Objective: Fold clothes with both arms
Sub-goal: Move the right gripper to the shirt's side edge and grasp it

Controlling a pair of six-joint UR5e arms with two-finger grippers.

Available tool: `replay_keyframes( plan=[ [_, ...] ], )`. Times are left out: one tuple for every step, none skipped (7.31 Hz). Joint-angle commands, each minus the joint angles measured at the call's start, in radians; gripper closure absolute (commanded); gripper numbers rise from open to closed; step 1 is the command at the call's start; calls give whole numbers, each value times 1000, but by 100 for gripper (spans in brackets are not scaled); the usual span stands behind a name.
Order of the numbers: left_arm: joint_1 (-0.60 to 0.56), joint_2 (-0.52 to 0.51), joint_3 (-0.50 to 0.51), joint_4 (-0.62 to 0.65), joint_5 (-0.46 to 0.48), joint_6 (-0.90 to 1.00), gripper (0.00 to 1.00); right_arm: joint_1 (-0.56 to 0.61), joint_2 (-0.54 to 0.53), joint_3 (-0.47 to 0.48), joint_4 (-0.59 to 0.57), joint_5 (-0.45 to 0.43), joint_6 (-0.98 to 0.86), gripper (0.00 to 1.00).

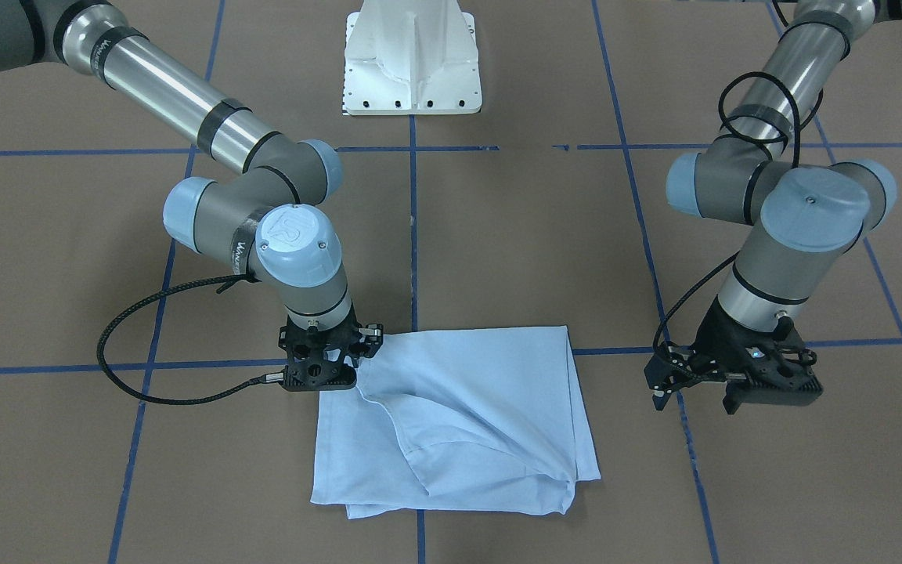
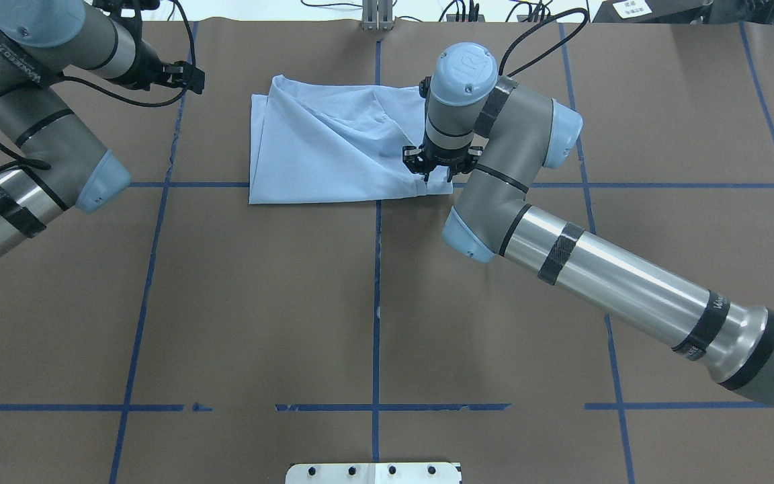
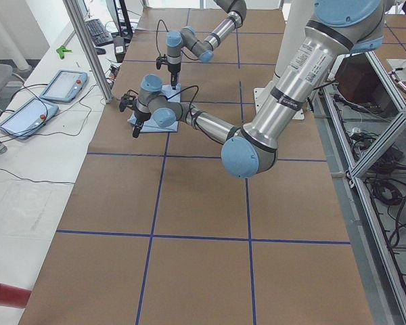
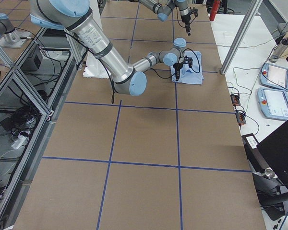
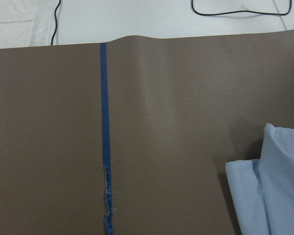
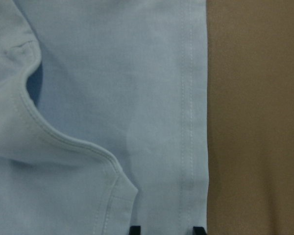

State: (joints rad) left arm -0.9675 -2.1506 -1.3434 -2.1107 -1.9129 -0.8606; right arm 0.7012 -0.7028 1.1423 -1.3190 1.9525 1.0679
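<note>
The light blue T-shirt (image 1: 459, 407) (image 2: 333, 148) lies folded into a rough rectangle on the brown table, with a sleeve and diagonal creases on top. My right gripper (image 1: 339, 377) (image 2: 437, 180) points straight down at the shirt's corner nearest the robot. In the right wrist view its two fingertips (image 6: 134, 229) stand apart on either side of the stitched hem (image 6: 191, 122), and the cloth lies flat between them. My left gripper (image 1: 694, 395) (image 2: 189, 72) hovers open above bare table beside the shirt, holding nothing. The left wrist view shows only a shirt corner (image 5: 269, 196).
Blue tape lines (image 2: 377, 296) cross the brown table cover. The white pedestal base (image 1: 412, 63) stands at the robot's side. Beyond the far table edge lie cables and touch pendants (image 4: 273, 76). An aluminium post (image 3: 88, 47) stands near the shirt's end.
</note>
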Motion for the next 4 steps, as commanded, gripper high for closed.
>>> replay_keyframes(
  plan=[
    [1,0,1,0,0,0,0,-2,-6,2,0,0,4,100],
    [1,0,3,0,0,-1,0,-5,-10,4,1,0,4,100],
    [1,0,3,-2,0,-2,0,-5,-12,14,0,2,4,100],
    [1,0,3,-2,2,0,0,-5,-17,25,-2,11,3,49]
  ],
)
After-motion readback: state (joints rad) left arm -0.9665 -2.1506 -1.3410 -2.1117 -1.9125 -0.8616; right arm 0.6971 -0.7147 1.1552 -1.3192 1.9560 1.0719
